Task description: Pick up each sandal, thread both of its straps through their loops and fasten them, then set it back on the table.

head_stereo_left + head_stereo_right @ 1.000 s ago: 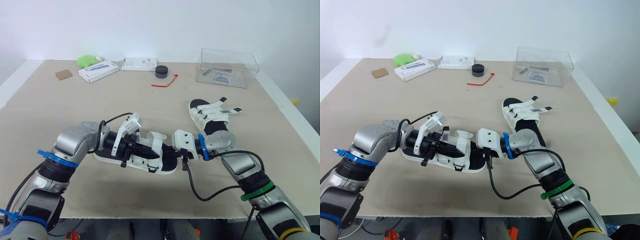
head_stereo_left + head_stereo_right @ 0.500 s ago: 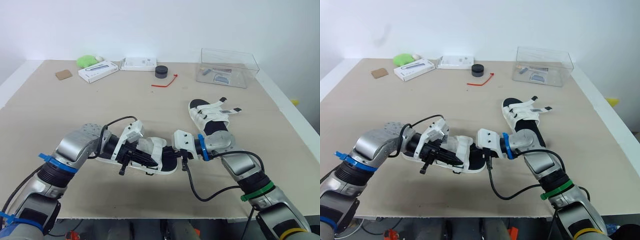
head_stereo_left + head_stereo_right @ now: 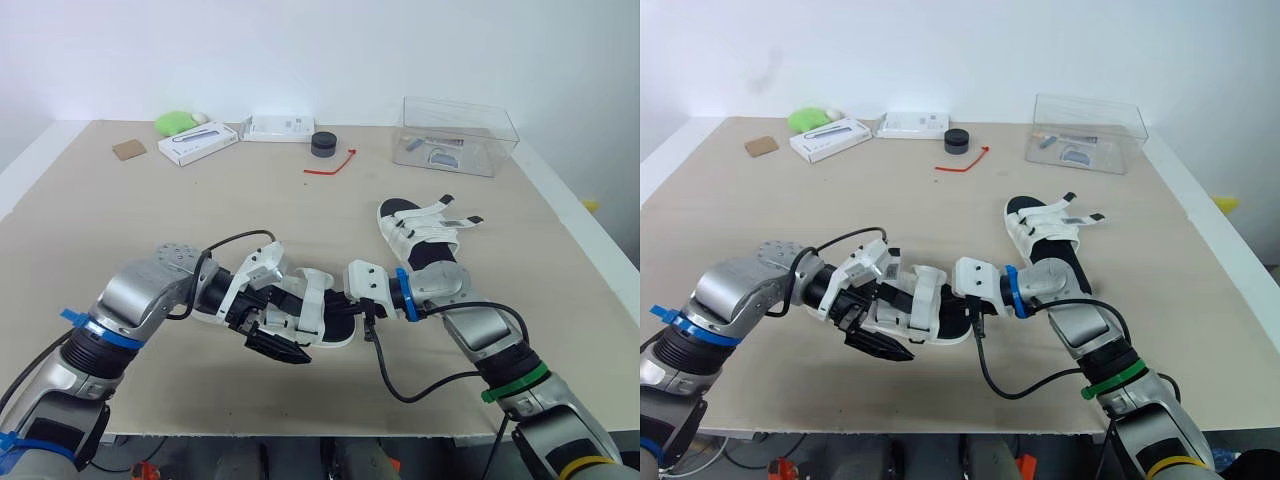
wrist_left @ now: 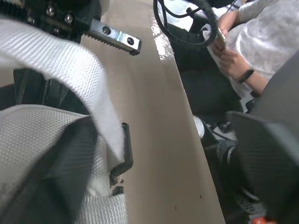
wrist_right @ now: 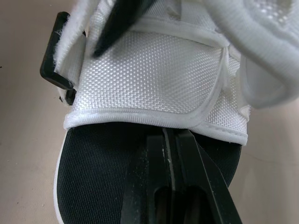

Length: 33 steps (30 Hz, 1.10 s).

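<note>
Near sandal (image 3: 318,312): lies flat on the tabletop (image 3: 250,210) close to its front edge, between the two claws; white mesh upper, black footbed.
Left claw (image 3: 280,335): at the front side of the near sandal, black fingers pointing toward the right arm. The wrist view shows them spread wide, one finger (image 4: 46,182) lying against the white mesh, the other well off to the side. They are open and hold nothing.
Strap (image 4: 70,74): a white woven band that arches up from the near sandal and runs down to a black loop (image 4: 122,149) at the sandal's edge. I cannot tell whether it is threaded.
Right claw (image 5: 169,135): fingers pressed together with only a hairline slit between them, tips resting on the black footbed just short of the mesh upper. Nothing shows between them.
Far sandal (image 3: 420,235): flat on the tabletop beside the right forearm, its two black-tipped straps sticking out loose to the robot's right.
Back of the tabletop: a clear box (image 3: 458,135), a red tie (image 3: 330,165), a black puck (image 3: 323,143), two white boxes (image 3: 197,142) (image 3: 277,127), a green lump (image 3: 175,122) and a brown square (image 3: 127,149).
Beyond the tabletop edge: a seated person (image 4: 266,37) in a light shirt.
</note>
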Motion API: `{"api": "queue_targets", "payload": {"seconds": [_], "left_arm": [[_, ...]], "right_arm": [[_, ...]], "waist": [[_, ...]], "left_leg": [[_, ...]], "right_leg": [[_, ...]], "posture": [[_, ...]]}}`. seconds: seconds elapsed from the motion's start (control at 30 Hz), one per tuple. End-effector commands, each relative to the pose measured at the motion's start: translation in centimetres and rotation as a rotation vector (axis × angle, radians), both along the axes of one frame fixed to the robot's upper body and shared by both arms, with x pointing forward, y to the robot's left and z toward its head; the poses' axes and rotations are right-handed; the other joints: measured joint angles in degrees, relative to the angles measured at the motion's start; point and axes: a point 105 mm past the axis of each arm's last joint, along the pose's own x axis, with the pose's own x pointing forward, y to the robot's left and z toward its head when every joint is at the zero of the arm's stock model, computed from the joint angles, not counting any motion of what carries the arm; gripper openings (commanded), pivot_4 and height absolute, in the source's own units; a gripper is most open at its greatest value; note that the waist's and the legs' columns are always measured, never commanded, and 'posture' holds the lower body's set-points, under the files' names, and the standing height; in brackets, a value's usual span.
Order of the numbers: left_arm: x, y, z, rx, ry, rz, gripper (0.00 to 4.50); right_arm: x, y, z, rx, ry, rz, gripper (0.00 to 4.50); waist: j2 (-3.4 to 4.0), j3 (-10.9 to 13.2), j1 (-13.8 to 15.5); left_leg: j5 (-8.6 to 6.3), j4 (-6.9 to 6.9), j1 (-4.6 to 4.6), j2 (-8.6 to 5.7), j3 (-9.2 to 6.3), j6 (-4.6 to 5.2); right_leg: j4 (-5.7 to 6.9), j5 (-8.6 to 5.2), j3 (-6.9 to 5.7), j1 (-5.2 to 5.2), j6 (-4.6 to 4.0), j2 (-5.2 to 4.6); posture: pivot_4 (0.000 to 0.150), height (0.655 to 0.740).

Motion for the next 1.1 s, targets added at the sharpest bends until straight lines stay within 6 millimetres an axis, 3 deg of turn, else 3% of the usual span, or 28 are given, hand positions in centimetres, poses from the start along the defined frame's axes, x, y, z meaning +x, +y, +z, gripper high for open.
{"api": "queue_targets", "payload": {"seconds": [0.03, 0.13, 0.2, 0.3, 0.4, 0.5, 0.67, 0.93, 1.1], "left_arm": [[-0.5, 1.5, 3.6, -0.027, -0.053, 0.017, 4.43], [-3.1, 3.9, 5.9, -0.049, 0.074, 0.015, 4.43], [-4.9, 4.8, 6.1, -0.054, 0.171, 0.012, 4.43], [-6.2, 5.3, 4.6, -0.039, 0.227, 0.059, 4.43], [-7.3, 4.9, 1.9, -0.029, 0.247, 0.131, 4.43], [-6.4, 3.5, -0.5, -0.090, 0.124, 0.265, 4.43], [-4.2, 2.3, -2.2, -0.162, -0.003, 0.442, 4.43], [-3.6, 1.4, -4.6, -0.158, -0.041, 0.490, 4.43], [-2.8, 0.9, -4.8, -0.184, -0.051, 0.505, 4.43]], "right_arm": [[0.1, -1.7, -2.3, -0.102, 0.061, -0.047, 0.00], [0.1, -1.7, -2.4, -0.102, 0.064, -0.046, 0.00], [0.0, -1.7, -2.4, -0.101, 0.067, -0.045, 0.00], [0.1, -1.6, -2.4, -0.101, 0.068, -0.042, 0.00], [0.1, -1.5, -2.4, -0.100, 0.069, -0.038, 0.00], [0.1, -1.4, -2.4, -0.100, 0.070, -0.035, 0.00], [0.2, -1.3, -2.4, -0.101, 0.070, -0.029, 0.00], [0.3, -1.2, -2.3, -0.103, 0.064, -0.026, 0.00], [0.1, -1.2, -2.5, -0.105, 0.064, -0.025, 0.00]], "waist": [[0.01, 0.0, 0.0], [-0.01, 0.0, -0.1], [0.02, 0.0, -0.1], [0.03, 0.0, -0.1], [0.02, 0.0, -0.1], [0.01, 0.0, 0.1], [-0.03, -0.1, 0.2], [0.00, -0.1, 0.1], [-0.01, -0.1, 0.1]], "left_leg": [[0.00, -0.01, 0.00, 0.00, -0.01, 0.00], [-0.01, -0.03, -0.09, 0.03, -0.03, 0.00], [-0.03, -0.04, -0.09, 0.01, 0.00, 0.00], [-0.05, -0.05, -0.02, -0.05, 0.03, 0.01], [-0.05, -0.03, -0.01, -0.04, 0.02, -0.01], [-0.02, -0.03, 0.08, -0.04, 0.00, -0.05], [0.06, 0.01, 0.12, -0.07, -0.03, -0.13], [0.06, -0.03, 0.11, -0.05, 0.00, -0.12], [0.07, -0.02, 0.12, -0.04, 0.01, -0.11]], "right_leg": [[0.01, -0.01, -0.01, -0.01, -0.01, 0.01], [-0.01, -0.04, -0.04, -0.07, -0.04, 0.02], [-0.02, -0.08, -0.01, -0.08, 0.00, -0.02], [-0.02, -0.14, 0.01, -0.02, 0.07, -0.12], [-0.02, -0.14, 0.00, -0.01, 0.06, -0.15], [-0.01, -0.22, -0.01, 0.06, -0.11, -0.22], [-0.02, -0.12, -0.03, 0.15, -0.20, -0.22], [-0.04, -0.10, -0.01, 0.12, -0.22, -0.18], [-0.04, -0.10, -0.01, 0.12, -0.21, -0.16]], "posture": [[0.150, 0.7400], [0.150, 0.7400], [0.150, 0.7400], [0.150, 0.7400], [0.150, 0.7400], [0.150, 0.7400], [0.150, 0.7400], [0.150, 0.7400], [0.150, 0.7400]]}}
